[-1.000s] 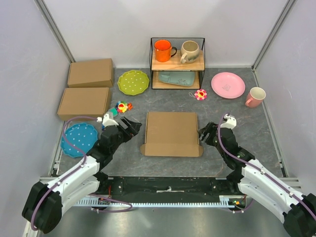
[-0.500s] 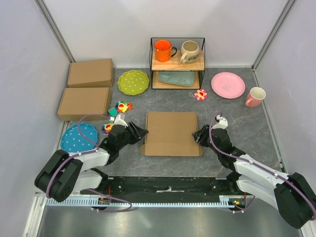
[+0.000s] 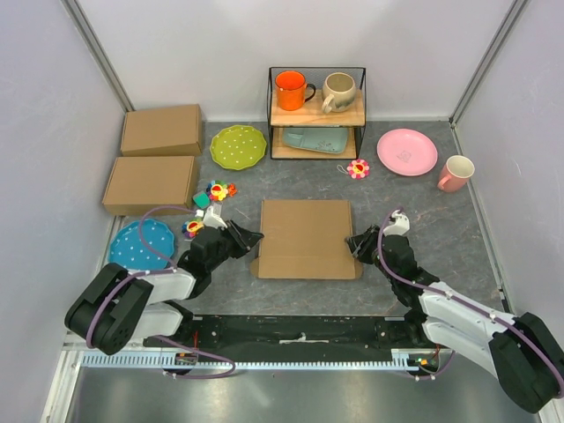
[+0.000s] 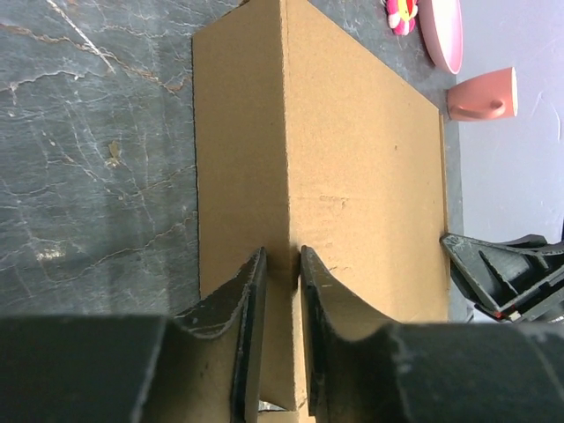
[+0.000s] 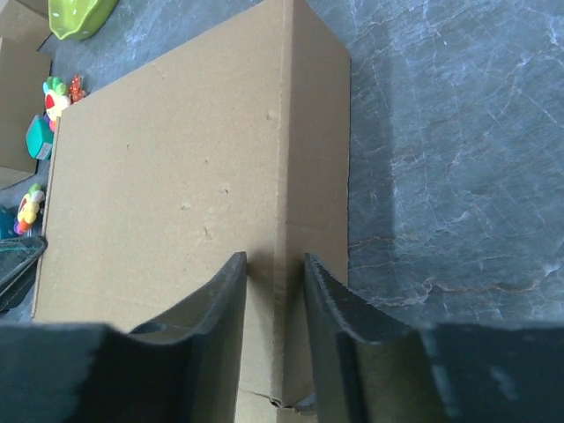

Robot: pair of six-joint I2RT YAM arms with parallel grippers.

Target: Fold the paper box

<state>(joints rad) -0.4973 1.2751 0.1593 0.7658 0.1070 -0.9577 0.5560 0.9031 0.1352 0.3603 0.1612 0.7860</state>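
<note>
The paper box lies closed and flat in the middle of the table, a brown cardboard mailer with small ears at its front corners. My left gripper is at its left side near the front. In the left wrist view the gripper has its narrow jaws astride the box's upper edge, cardboard filling the gap. My right gripper is at the box's right side. In the right wrist view the gripper straddles the edge of the box, a little room showing on each side.
Two ready-made cardboard boxes sit at the back left. A green plate, a wire rack with mugs, a pink plate and a pink mug line the back. A blue plate and small toys lie left.
Both arms dropped low and moved inward to the box's sides. Both pairs of jaws have narrowed around the box's side edges. The box has not moved.
</note>
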